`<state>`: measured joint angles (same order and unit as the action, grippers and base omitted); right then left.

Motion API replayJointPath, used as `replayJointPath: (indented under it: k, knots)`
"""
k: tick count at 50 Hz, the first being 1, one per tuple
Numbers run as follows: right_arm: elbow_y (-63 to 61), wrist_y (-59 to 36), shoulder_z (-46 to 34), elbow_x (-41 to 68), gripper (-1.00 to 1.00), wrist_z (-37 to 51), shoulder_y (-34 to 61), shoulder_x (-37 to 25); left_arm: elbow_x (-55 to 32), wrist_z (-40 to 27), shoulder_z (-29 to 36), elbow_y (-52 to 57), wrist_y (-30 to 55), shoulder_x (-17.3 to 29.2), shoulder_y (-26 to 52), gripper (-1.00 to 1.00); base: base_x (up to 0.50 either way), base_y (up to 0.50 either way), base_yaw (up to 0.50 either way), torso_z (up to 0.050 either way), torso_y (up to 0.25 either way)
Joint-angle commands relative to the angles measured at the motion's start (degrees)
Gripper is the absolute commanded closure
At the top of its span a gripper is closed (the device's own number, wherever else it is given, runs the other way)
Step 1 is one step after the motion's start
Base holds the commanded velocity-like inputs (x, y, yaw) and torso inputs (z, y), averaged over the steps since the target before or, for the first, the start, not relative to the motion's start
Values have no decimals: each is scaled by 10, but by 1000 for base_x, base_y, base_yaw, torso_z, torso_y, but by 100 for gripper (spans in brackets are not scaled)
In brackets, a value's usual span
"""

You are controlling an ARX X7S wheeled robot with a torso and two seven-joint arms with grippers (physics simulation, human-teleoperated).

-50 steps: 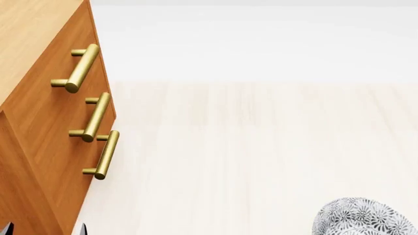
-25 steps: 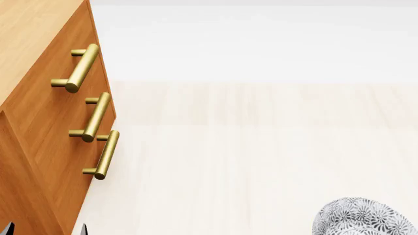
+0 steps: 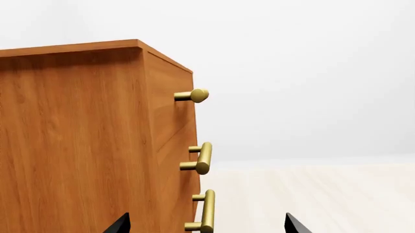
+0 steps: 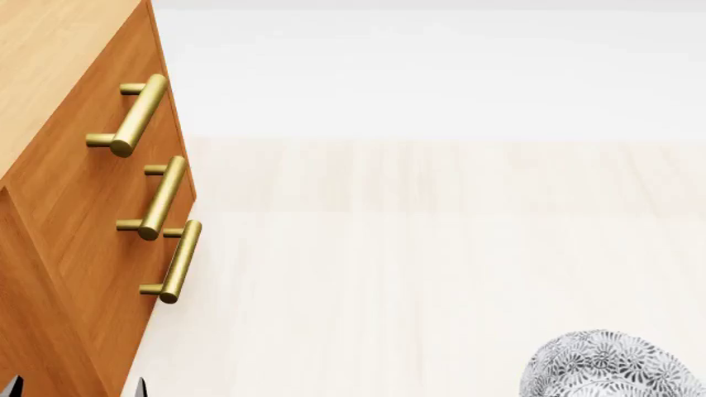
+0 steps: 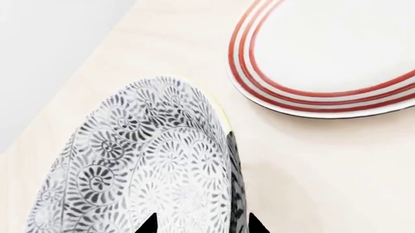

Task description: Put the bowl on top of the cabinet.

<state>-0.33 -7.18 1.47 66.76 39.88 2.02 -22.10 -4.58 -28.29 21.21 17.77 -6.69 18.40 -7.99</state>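
Note:
The bowl (image 4: 612,368), white with a dense grey-black floral pattern, shows at the bottom right edge of the head view. In the right wrist view the bowl (image 5: 149,165) fills the foreground, tilted. My right gripper (image 5: 202,225) is shut on its rim wall, one dark fingertip on each side. The orange-brown cabinet (image 4: 66,190) with brass bar handles stands at the left, its lighter top (image 4: 45,50) bare. My left gripper (image 3: 207,227) hangs open beside the cabinet's (image 3: 77,145) front corner, holding nothing. The lowest handle (image 3: 206,211) lies in line between its fingertips (image 3: 295,225).
A flat white plate with red rings (image 5: 337,53) lies on the pale wooden floor (image 4: 441,273) just beyond the bowl. A white wall (image 4: 441,74) rises behind the floor.
The bowl has shifted slightly to the left in the head view. The cabinet and the left gripper tips stay where they were.

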Motion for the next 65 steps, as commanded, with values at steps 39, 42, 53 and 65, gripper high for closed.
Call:
replayJointPath:
  k: [39,42,53,65]
  knots:
    - [-175,100,-8,-104,100,-59,-114,-5,-8,-3,8,-6,-1,5,6,-100,0,0,0,0,0]
    - [-179,102,-10,-110,100,-61,-116,-7,-9,-3,9,-8,0,5,8,-100,0,0,0,0,5]
    - [-183,97,-43,-182,100,-46,-104,-4,-13,-1,11,13,2,13,2,-100,0,0,0,0,0]
    - [-208,42,-62,-223,100,27,-65,-20,-30,12,8,68,-9,29,3,-100,0,0,0,0,0]
